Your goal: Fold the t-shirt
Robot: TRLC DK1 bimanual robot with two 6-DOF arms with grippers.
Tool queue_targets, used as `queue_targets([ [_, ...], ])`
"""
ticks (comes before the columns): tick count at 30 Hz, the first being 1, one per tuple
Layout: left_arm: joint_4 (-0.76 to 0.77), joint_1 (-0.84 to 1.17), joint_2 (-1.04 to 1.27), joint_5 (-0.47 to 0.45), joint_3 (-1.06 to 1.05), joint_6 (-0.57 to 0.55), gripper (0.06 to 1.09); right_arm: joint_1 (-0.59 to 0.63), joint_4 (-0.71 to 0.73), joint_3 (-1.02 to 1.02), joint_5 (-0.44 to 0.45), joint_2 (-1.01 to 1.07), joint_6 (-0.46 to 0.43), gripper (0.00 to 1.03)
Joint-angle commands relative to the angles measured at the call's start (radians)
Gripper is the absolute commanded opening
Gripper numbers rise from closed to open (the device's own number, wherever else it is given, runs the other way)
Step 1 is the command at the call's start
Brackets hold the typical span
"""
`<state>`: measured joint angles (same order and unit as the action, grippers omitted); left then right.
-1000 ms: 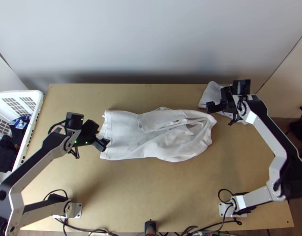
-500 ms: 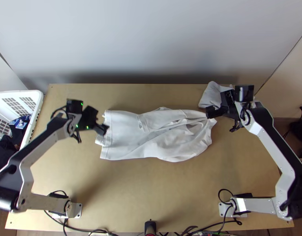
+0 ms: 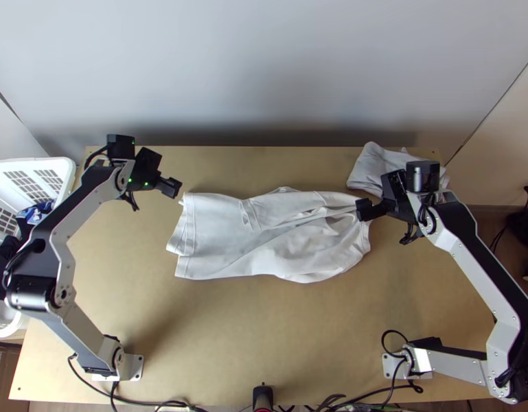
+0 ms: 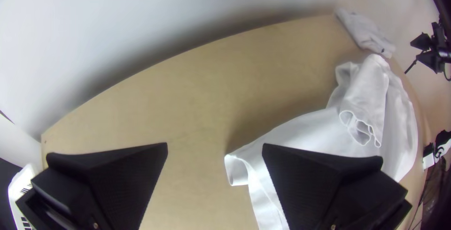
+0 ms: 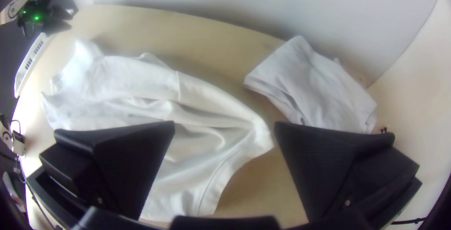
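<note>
T-shirt [image 3: 284, 240]: lies wrinkled on the tabletop [image 3: 264, 329], near the spread left gripper [image 3: 171, 187] at one end and the spread right gripper [image 3: 366, 209] at the other.

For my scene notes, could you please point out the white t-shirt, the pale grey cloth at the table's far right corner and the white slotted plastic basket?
T-shirt [image 3: 277, 254]: top view, middle of its fabric.
Grey cloth [image 5: 314, 89]: right wrist view, its upper surface.
Basket [image 3: 69, 175]: top view, its rim.
</note>
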<state>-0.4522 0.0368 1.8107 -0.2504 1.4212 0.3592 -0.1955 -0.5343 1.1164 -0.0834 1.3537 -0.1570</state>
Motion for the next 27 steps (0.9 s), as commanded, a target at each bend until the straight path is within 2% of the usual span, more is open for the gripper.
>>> queue_targets([
  [1,-0.04,0.017,0.078,-0.003,0.062,-0.031,1.04,0.002,0.0,-0.043,0.001,-0.024,0.004,0.99],
  [7,-0.144,0.072,0.099,-0.015,0.061,-0.029,1.04,0.001,0.002,-0.052,-0.001,-0.022,0.008,0.99],
  [23,-0.172,0.095,0.11,-0.015,0.053,-0.034,1.03,0.001,0.017,-0.029,0.001,0.004,0.011,0.99],
  [25,-0.175,0.1,0.108,-0.015,0.051,-0.022,0.94,0.001,0.019,-0.029,-0.001,0.007,0.016,0.99],
  [27,-0.167,0.101,0.102,-0.015,0.047,-0.008,0.78,-0.001,0.02,-0.029,-0.001,0.007,0.017,0.99],
])
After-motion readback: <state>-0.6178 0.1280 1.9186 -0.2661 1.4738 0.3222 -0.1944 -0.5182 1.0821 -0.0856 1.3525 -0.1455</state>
